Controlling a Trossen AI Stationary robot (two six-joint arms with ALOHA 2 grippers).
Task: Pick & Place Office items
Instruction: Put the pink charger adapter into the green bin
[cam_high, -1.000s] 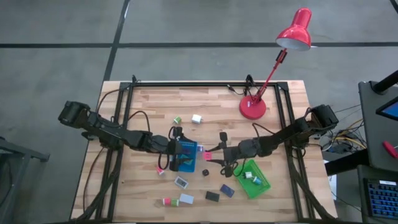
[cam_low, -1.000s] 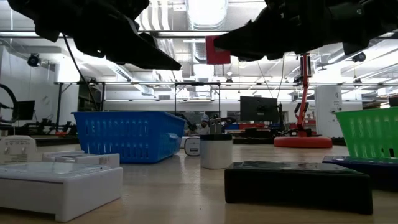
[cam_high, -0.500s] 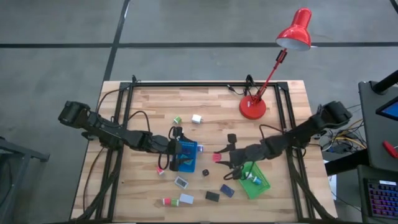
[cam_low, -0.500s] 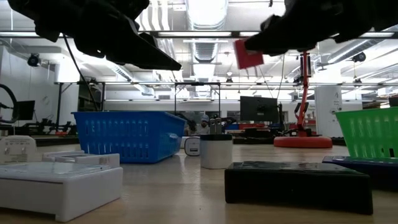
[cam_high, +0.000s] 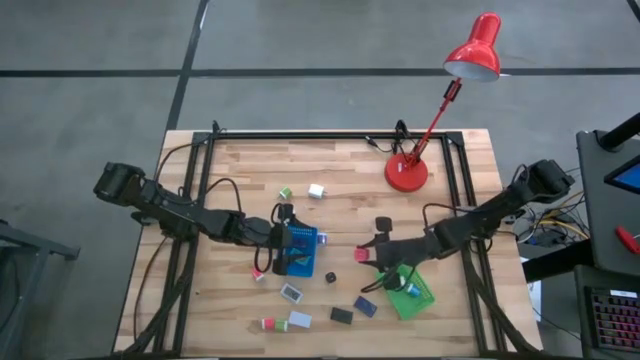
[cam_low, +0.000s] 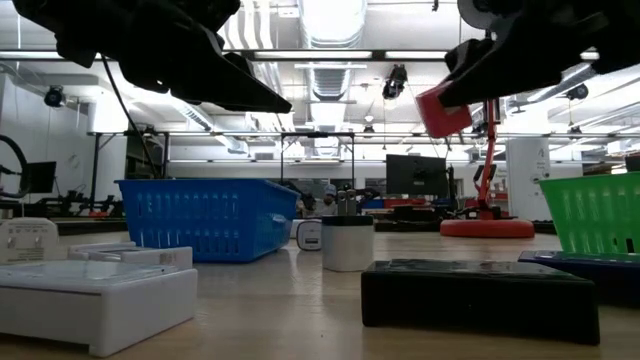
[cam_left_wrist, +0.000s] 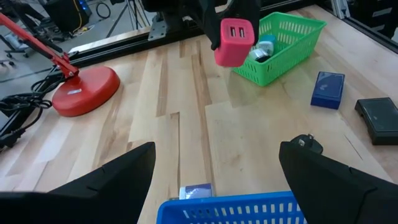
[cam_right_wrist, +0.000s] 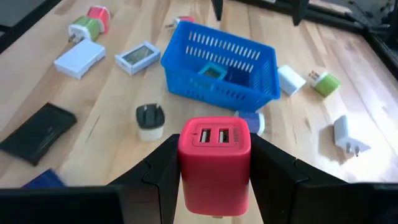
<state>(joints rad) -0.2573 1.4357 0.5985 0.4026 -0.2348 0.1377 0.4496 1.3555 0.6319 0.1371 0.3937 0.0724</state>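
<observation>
Above the bare wood between the two trays, the right gripper (cam_high: 366, 255) hangs in the air with its dark fingers (cam_right_wrist: 273, 163) clamped on a red plastic charger block with two slots in its face (cam_right_wrist: 214, 163), well clear of the tabletop. It sits just beside the green slotted plastic tray (cam_high: 410, 288), on the side facing the blue slotted plastic tray (cam_high: 299, 249). From the left wrist view the same red block (cam_left_wrist: 234, 41) shows in front of the green tray (cam_left_wrist: 292, 38), which already holds a few small items.

Over the blue tray, the left gripper (cam_high: 281, 250) hovers with its fingers spread wide and nothing between them.

Scattered on the light wooden table (cam_high: 250, 170) are the other office items: a flat black box (cam_high: 341, 315), a navy block (cam_high: 365, 306), a white flat box (cam_high: 299, 320), a small black-topped white plug (cam_high: 330, 277), and a green-and-white plug (cam_high: 285, 192) nearer the far edge. A red desk lamp (cam_high: 407, 172) stands at the back.
</observation>
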